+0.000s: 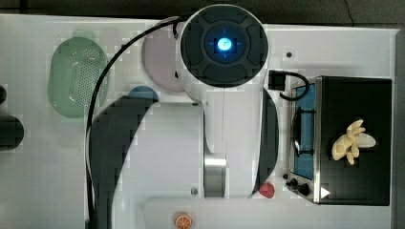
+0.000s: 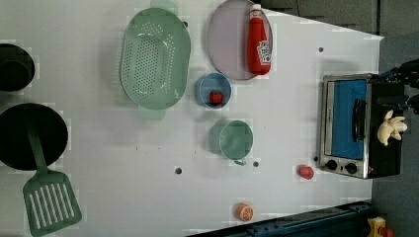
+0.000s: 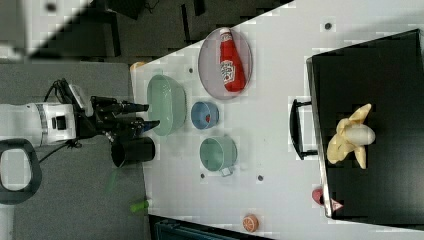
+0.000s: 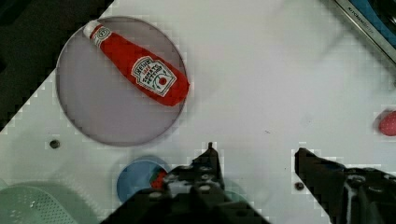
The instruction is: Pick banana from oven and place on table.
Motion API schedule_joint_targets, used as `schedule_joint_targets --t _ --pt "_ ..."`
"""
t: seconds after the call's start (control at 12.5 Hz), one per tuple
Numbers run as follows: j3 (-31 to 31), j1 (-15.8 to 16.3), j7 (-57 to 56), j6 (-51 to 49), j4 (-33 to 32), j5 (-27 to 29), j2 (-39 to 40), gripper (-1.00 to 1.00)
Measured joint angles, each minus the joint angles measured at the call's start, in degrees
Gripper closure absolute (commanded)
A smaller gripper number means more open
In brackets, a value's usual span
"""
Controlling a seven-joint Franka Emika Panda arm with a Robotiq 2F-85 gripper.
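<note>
Banana [image 1: 352,141] lies on the oven's [image 1: 356,183] black roof in the top view. Left view: it sits there too, above the white table [image 2: 296,98]. Right view: my fingers [image 3: 141,114] hang spread apart. Wrist view: they hold nothing, near the ketchup bottle [image 4: 142,72].

Ketchup bottle [image 2: 258,40] on pink plate [image 2: 228,39], beside green colander [image 2: 155,58].

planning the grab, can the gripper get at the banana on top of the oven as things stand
Probably yes. The banana lies in the open on the flat top of the oven, nothing over or against it. The gripper is open and holds nothing, above the table near the ketchup plate.
</note>
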Motion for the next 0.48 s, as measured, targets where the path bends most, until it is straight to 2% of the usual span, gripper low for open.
schedule_joint_targets --t 0.24,0.4,0.48 --pt "-0.51 -1.04 0.00 -10.37 -15.83 -1.23 -18.30 -0.99" --pt "-1.69 -0.55 0.00 -9.64 -18.07 -1.53 -26.93 -1.00" --pt "-2.11 -0.43 0.00 -8.20 -16.39 -1.45 -28.89 -1.00"
